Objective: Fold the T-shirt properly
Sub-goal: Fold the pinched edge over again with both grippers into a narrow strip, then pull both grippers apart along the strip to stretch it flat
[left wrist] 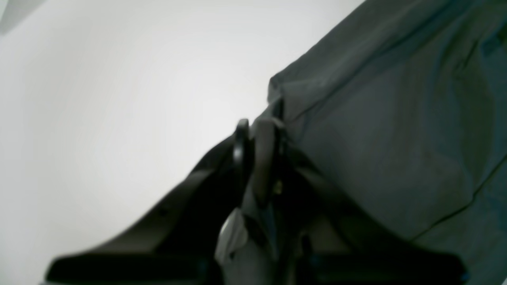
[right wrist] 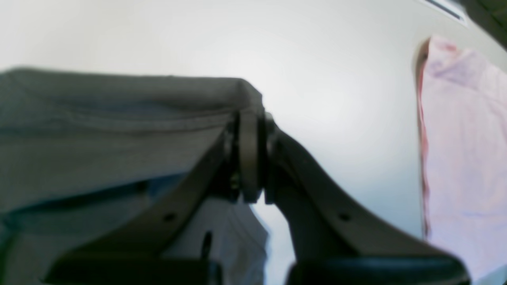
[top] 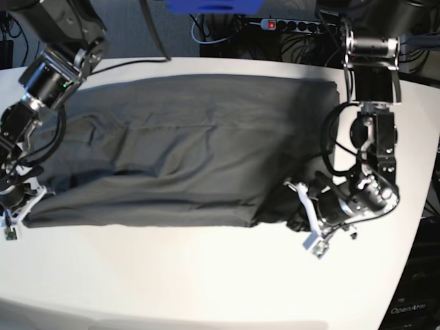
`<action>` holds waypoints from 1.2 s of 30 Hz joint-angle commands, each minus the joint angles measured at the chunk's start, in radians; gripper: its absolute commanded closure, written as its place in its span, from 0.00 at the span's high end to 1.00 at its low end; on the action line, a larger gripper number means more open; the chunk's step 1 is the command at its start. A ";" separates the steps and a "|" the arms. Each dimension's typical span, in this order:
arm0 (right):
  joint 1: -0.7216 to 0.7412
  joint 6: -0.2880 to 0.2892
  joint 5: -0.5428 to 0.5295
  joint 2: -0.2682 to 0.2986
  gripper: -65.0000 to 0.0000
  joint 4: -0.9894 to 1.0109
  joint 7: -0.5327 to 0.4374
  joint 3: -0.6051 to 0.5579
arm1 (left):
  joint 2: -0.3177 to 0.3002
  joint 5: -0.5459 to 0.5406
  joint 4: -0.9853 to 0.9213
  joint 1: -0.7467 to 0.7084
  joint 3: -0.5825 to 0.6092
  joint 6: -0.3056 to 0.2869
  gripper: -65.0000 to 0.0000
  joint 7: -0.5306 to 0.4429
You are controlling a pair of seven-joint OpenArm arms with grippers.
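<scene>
Across the white counter (top: pixel 206 275) lies the dark grey T-shirt (top: pixel 185 151), folded lengthwise, with the left fingers (left wrist: pixel 257 134) clenched on 1 front corner and the right fingers (right wrist: pixel 251 130) apparently clenched on the other, beside a blurred pink cloth (right wrist: pixel 463 150).

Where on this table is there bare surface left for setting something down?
Bare table runs in front of the T-shirt, between the right gripper and left gripper, both clamping its near corners. A thin strip lies behind. The middle is covered.

Pink cloth (right wrist: pixel 463 150) cut off, blurred
</scene>
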State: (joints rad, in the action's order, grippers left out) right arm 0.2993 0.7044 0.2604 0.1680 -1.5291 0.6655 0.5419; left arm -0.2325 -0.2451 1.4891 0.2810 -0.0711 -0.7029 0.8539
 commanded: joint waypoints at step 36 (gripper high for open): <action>-0.236 -0.006 -0.033 -0.117 0.01 -0.305 -0.031 0.347 | -0.081 -0.026 0.422 -0.374 -0.198 0.005 0.04 -0.022</action>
State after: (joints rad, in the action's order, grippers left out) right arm 0.0479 0.7101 0.2386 0.0326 -1.8149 0.6594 0.8886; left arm -0.3012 -0.2634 1.8927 -0.1062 -0.2649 -0.7025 0.8566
